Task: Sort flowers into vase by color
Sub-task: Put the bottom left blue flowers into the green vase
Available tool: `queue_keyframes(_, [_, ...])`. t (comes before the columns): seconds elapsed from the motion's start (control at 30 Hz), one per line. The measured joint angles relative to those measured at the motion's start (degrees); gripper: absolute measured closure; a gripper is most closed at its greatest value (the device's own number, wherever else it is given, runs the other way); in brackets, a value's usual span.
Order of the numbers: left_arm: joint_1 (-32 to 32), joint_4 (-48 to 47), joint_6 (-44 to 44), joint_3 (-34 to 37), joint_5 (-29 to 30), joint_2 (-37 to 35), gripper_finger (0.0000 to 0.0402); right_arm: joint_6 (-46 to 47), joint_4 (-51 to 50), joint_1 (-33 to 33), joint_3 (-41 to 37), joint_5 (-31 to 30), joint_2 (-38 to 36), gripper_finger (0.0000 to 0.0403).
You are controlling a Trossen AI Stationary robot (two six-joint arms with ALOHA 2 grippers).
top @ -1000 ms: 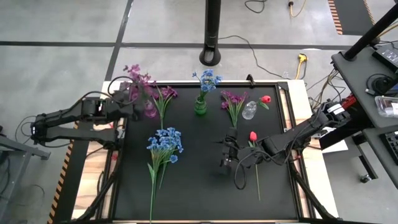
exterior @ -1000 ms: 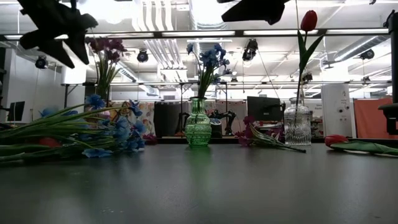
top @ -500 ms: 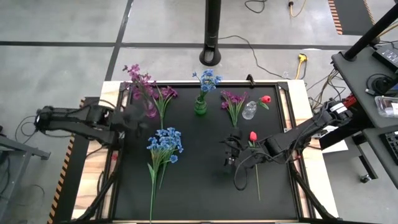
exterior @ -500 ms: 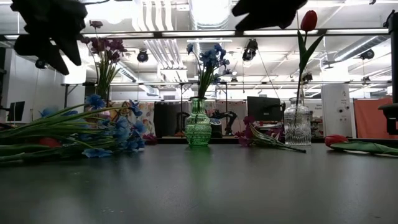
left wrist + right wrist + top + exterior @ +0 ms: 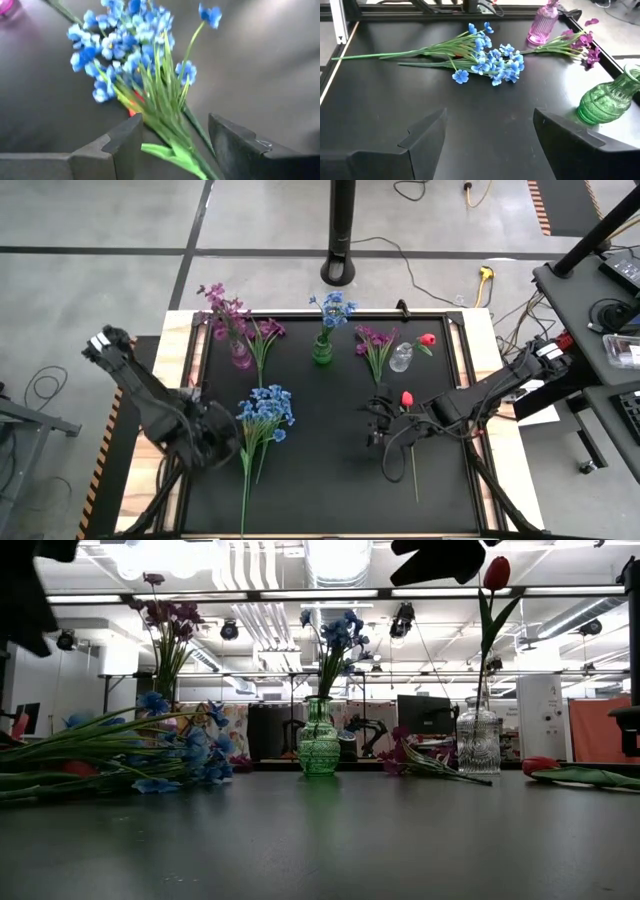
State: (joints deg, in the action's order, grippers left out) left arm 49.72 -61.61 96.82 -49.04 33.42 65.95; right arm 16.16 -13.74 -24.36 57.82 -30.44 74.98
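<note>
care is needed as the left gripper (image 5: 172, 145), jaws wide and empty above the blue flowers (image 5: 264, 408) lying on the black mat (image 5: 320, 490), must close on one stem only.

No text, label, brand, number or sign can be read in any view.
</note>
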Motion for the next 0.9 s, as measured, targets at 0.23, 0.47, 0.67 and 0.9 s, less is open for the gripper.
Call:
queue_keyframes(0.23, [1.8, 6.5, -4.8, 0.0, -0.4, 6.9, 0.0205, 2.4, -0.1, 0.0, 0.0, 0.2, -0.3, 0.011])
queue_keyframes(0.47, [1.3, 37.9, -38.0, 0.0, -0.1, 10.2, 0.0239, 5.8, -3.7, 0.0, 0.0, 1.0, -0.4, 0.011])
queue_keyframes(0.67, [0.3, 36.5, -31.4, -1.8, 0.1, 12.0, 0.026, 9.7, -7.7, 0.0, 0.0, 3.6, -0.5, 0.0112])
queue_keyframes(0.9, [-0.4, 23.9, -7.5, -3.2, -9.8, 12.8, 0.0261, 13.7, -10.8, -0.7, 0.0, 10.9, -0.8, 0.0111])
